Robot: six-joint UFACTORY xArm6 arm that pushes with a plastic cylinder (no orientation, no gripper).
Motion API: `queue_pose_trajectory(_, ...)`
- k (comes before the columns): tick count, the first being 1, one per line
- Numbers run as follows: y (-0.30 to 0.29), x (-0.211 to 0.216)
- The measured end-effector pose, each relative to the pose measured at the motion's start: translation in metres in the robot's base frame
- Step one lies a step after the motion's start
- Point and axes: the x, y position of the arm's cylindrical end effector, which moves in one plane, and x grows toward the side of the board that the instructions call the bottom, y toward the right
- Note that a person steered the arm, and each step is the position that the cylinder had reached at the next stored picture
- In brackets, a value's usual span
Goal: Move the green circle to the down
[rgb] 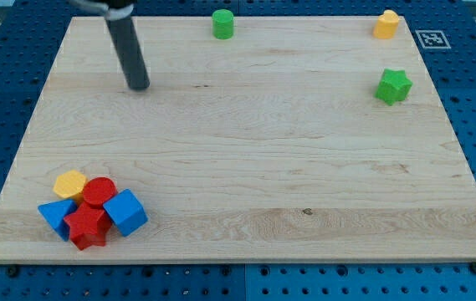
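Rod coming down from the view's top left, and my tip [140, 85] is sitting on the table [246, 142] in the upper left part of the board, touching no block at all. There is only the one camera view to go by, so everything I am calling comes from it. No pincer is showing on this arm, just the straight dark rod, so apart or together is something I cannot tell.

The green circle [222, 23] is standing right at the view's top edge, a little left of centre, well off to the right of the tip and higher in the view. Over in the top right corner a yellow block [386, 24] is sitting alone, and below it, near the right edge, a green star [393, 86].

Down in the bottom left corner a cluster is huddling together: a yellow block [70, 183], a red circle [99, 191], a blue block [125, 211] on the cluster's right, another blue block [55, 215] on its left, and a red block [87, 227] at the front.

To my eye the approach is what is going on here; the push itself is not yet begun. The next move is calling for the tip to travel right and get round to the far, upper side of the green circle, which is tight against the board's top edge, and then drive it towards the view's bottom. The lane beneath it is looking free.
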Motion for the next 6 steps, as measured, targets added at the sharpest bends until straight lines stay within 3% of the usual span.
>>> queue_pose_trajectory(2, 0.042, -0.126)
queue_pose_trajectory(5, 0.167, -0.138)
queue_pose_trajectory(6, 0.177, -0.138)
